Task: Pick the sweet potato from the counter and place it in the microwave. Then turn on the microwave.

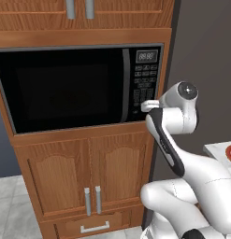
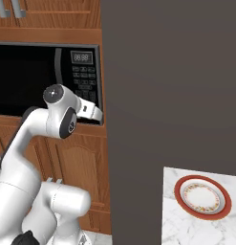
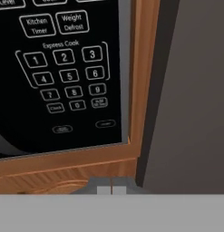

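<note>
The black microwave [image 1: 70,86] sits built into wooden cabinetry with its dark glass door closed. Its keypad [image 3: 68,68] fills the hand view, and the two lowest buttons lie just above the bottom edge of the panel. My gripper [image 1: 145,106] reaches to the keypad's lower right corner, close in front of the panel; it appears again in the right base view [image 2: 96,114]. Its tips [image 3: 111,190] stand pressed together, shut with nothing between them. The sweet potato is hidden. A corner of the light speckled counter [image 2: 179,229] shows at the lower right.
A red-rimmed plate [image 2: 203,197] lies on the counter. A tall dark grey panel [image 2: 167,81] stands right of the microwave. Wooden cabinet doors with metal handles [image 1: 92,200] and a drawer sit below it, and upper cabinets above.
</note>
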### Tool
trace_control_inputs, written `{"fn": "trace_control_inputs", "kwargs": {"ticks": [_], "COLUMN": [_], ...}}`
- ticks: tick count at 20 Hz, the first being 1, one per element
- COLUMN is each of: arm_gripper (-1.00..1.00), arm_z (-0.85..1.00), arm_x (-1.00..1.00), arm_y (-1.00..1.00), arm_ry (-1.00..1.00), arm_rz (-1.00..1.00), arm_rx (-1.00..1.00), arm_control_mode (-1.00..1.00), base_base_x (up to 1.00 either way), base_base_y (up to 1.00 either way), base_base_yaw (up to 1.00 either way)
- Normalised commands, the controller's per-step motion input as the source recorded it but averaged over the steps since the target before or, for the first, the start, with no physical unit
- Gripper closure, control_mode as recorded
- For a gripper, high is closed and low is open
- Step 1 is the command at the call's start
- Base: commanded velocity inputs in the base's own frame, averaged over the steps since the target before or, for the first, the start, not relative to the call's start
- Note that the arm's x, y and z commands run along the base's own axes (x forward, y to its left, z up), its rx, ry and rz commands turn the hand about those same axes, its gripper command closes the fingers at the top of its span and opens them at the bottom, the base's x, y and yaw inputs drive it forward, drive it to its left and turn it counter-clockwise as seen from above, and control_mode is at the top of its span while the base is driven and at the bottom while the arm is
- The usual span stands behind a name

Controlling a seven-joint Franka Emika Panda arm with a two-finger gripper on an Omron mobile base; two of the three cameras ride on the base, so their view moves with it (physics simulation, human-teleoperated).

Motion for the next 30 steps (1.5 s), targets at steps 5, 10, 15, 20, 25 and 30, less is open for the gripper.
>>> {"fn": "trace_control_inputs", "kwargs": {"ticks": [5,10,15,20,25,30], "arm_gripper": [1.00,1.00,1.00,1.00,1.00,1.00], "arm_z": [-0.05,-0.11,-0.06,0.00,-0.02,-0.04], "arm_x": [0.09,0.05,0.14,0.23,0.16,0.10], "arm_y": [0.00,0.00,0.00,0.00,0.00,0.00], "arm_ry": [0.00,0.00,0.00,0.00,0.00,0.00], "arm_rz": [0.00,0.00,0.00,0.00,0.00,0.00], "arm_rx": [0.00,0.00,0.01,0.01,0.00,0.00], "arm_control_mode": [-1.00,-1.00,-1.00,-1.00,-1.00,-1.00], "base_base_x": [0.00,0.00,0.00,0.00,0.00,0.00], "base_base_y": [0.00,0.00,0.00,0.00,0.00,0.00], "base_base_yaw": [0.00,0.00,0.00,0.00,0.00,0.00]}}
